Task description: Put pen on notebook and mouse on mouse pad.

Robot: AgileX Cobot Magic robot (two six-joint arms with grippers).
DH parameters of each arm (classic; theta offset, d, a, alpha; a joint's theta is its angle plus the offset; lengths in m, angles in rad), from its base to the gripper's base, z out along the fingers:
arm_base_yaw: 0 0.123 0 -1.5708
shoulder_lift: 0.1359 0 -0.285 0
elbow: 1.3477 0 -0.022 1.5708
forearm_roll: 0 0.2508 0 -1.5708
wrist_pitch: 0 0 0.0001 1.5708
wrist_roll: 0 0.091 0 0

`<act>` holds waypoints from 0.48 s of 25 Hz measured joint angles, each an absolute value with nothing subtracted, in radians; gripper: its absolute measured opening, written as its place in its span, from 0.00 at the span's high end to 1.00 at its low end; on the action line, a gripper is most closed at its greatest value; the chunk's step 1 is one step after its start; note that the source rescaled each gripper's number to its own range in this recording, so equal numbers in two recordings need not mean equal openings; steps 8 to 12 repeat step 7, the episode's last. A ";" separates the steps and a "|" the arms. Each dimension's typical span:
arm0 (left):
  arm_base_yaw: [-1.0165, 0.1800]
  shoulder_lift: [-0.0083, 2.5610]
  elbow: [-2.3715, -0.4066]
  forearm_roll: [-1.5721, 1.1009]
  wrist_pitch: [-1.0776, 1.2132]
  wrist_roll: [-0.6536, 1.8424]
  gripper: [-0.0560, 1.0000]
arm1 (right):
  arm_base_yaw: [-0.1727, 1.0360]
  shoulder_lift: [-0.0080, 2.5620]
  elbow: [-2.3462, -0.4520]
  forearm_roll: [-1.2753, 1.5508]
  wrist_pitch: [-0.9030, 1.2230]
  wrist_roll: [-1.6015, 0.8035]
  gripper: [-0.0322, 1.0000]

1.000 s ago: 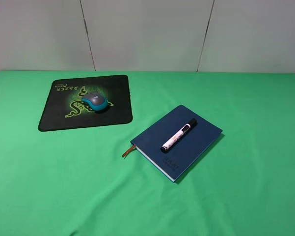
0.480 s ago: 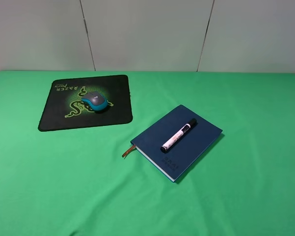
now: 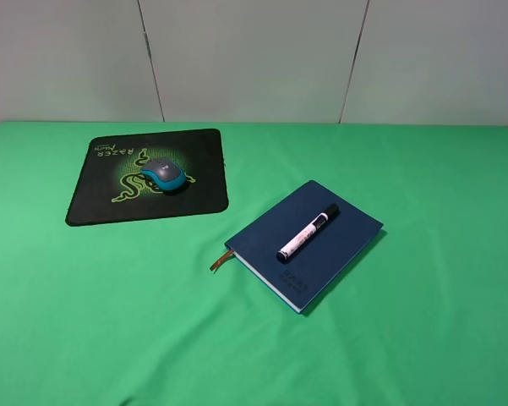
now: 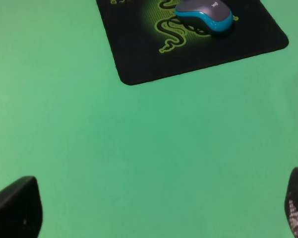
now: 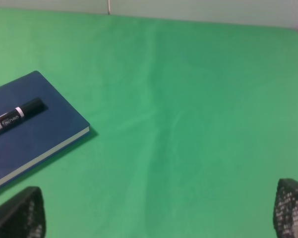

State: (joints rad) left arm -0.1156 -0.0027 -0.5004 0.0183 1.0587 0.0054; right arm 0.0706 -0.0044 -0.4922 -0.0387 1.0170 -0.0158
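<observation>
Pen [image 3: 308, 232] atop notebook [image 3: 342, 245]; mouse [image 3: 166, 173] on mouse pad [image 3: 101, 199], left of notebook: task apparently complete. Both grippers' fingers [image 4: 17, 208] [image 5: 20, 215] spread, released, empty.

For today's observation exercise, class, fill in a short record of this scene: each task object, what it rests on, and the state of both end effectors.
pen: white-barrelled marker with black cap, lying on the notebook
notebook: dark navy hardcover book, flat on the green cloth
mouse: grey and teal computer mouse, on the pad
mouse pad: black rectangular pad with green snake logo
left end effector: open, empty
right end effector: open, empty
task: both placements look done
</observation>
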 joint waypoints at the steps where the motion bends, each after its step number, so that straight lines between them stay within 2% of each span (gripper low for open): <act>1: -0.116 -0.003 -0.500 0.018 1.059 0.005 0.03 | 0.071 -0.004 -0.492 -0.039 1.017 -0.016 0.00; 12: -0.116 -0.003 -0.500 0.018 1.059 0.005 0.03 | 0.071 -0.004 -0.492 -0.039 1.017 -0.016 0.00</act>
